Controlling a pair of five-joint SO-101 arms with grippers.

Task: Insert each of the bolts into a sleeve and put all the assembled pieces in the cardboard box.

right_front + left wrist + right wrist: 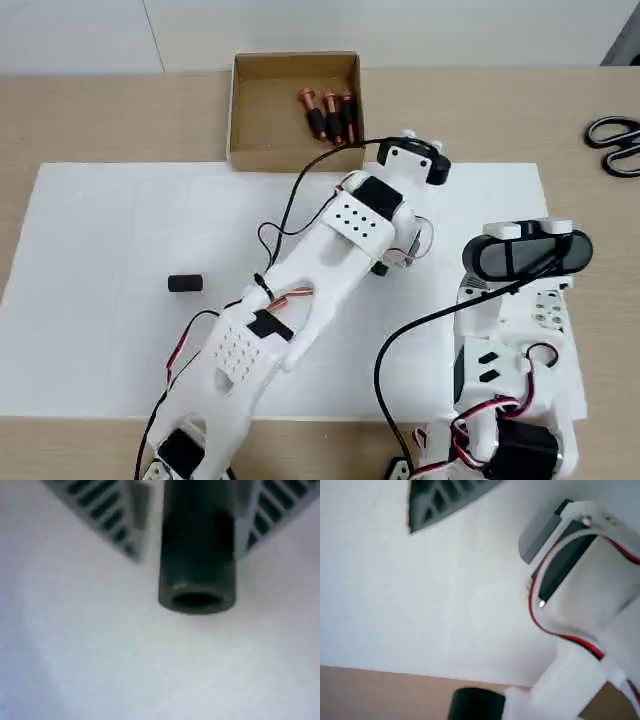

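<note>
- One loose sleeve (185,283), black and lying on its side, sat alone at the far left of the white paper sheet (100,220), well apart from both arms.
- Three assembled pieces (328,113), copper bolts in black sleeves, lay side by side in the right part of the cardboard box (262,120). The box stood on the wooden table (110,110) at the sheet's far edge.
- One left arm (320,265) stretched diagonally across the sheet from the near left, with its wrist just short of the box's near right corner.
- The left gripper (196,550) had its jaws set narrow, clamped on either side of a second sleeve (197,580). This black tube poked out past the jaws with its open end towards the wrist camera, over bare white paper. Whether it touched the paper could not be told.
- The right arm (515,330) sat folded at the sheet's right edge, near the left arm's wrist but apart from it.
- The right gripper (440,502) hung over paper and a strip of table, and whether it was open or closed could not be told.
- The scissors (615,145) lay at the far right on the table, off the sheet.
</note>
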